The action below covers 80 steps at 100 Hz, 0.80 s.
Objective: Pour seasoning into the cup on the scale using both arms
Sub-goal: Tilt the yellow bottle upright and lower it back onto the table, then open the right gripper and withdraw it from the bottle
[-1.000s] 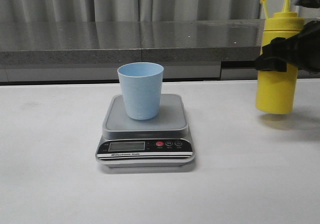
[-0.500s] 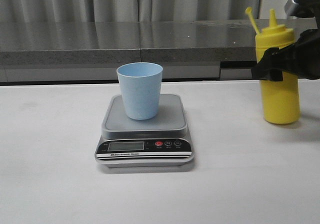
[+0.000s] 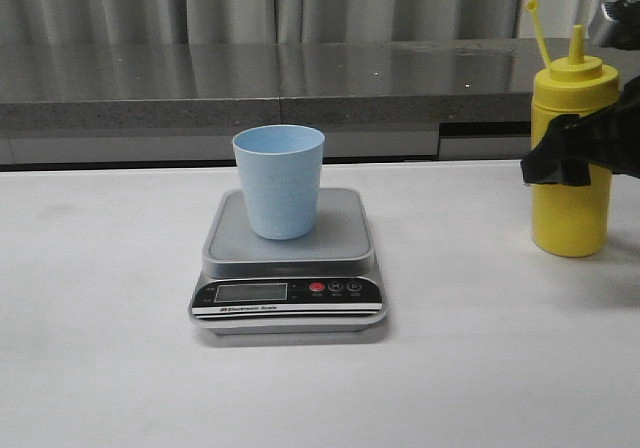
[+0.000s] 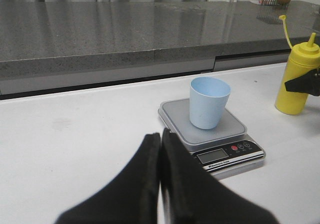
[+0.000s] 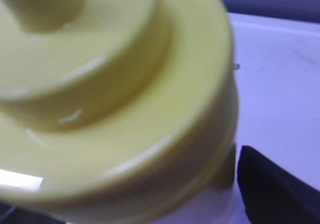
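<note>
The right gripper (image 3: 590,148) is open around the bottle (image 3: 570,168), which a second ago hung clear of the table (image 3: 100,368) and now stands upright on it (well right of the scale (image 3: 290,268)). The cup (image 3: 280,180) sits empty on the scale. The left gripper (image 4: 160,149) is closed on nothing. Pouring looks not yet begun.

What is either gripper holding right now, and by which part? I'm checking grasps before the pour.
The right gripper is open around the seasoning bottle's upper body, not holding it. The left gripper is shut, holding nothing.
</note>
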Tool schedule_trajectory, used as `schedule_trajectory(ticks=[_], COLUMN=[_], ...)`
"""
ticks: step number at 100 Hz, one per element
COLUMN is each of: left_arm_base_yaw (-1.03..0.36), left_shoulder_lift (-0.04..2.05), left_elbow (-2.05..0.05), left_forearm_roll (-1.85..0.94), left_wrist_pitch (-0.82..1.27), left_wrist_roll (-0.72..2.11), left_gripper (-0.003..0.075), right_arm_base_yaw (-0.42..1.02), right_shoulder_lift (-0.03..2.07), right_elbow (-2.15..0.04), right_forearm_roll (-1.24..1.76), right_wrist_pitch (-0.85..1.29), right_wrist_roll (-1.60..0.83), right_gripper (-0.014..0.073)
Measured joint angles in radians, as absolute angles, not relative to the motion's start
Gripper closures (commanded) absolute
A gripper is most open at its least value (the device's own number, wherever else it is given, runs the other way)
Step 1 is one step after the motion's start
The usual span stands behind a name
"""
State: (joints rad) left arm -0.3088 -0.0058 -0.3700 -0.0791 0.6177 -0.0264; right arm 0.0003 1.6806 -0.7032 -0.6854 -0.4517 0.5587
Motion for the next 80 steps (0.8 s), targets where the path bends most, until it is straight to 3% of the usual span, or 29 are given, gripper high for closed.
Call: schedule_trajectory(ticks=[72, 80], left_arm_base_yaw=[-0.309, -0.309], left_shoulder_lift=[-0.006, -0.006], left_elbow=[-0.370, -0.370], left_forearm_roll=[-0.079, -0.079], left_wrist_pitch=[0.618, 0.618], left_wrist_roll=[-0.026, -0.026], left_gripper=[0.0741, 0.0741], right_arm_base_yaw=[-0.057, -0.057], right_shoulder_lift=[1.534, 1.497], right_elbow=[-0.547, -0.524], right_forearm_roll=[-0.629, -0.609], right_wrist_pitch=[-0.376, -0.361], right_wrist_roll=[0.559, 0.559], right_gripper=[-0.0040, 0.0011])
